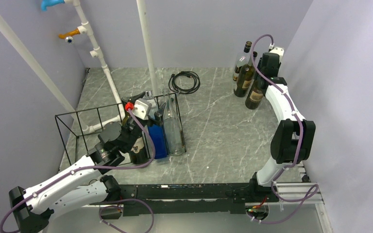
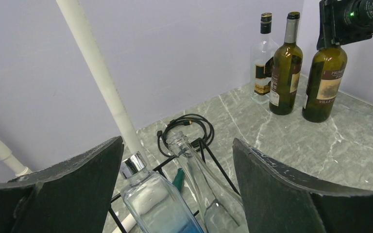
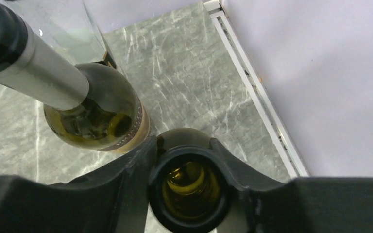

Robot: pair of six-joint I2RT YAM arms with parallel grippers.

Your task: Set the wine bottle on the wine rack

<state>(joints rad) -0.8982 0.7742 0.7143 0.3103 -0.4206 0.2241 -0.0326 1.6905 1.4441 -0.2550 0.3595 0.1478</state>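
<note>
The bottle [image 1: 256, 94] was being gripped at the neck by the right gripper [image 3: 187, 160], still closing on it. It stood on the table [image 1: 213, 121] beside two other bottles [image 1: 243, 73], far from the rack [image 1: 77, 116]. Lifting and carrying were left. The left gripper [image 2: 177, 143] was held open.

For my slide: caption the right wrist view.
Right end effector closes around an open bottle's neck, second bottle alongside.

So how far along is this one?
Three bottles already sit in the wine rack. In hand: the right gripper is closing on the neck of a wine bottle standing on the table. Remaining: carrying it over; two more bottles wait beside it.
</note>
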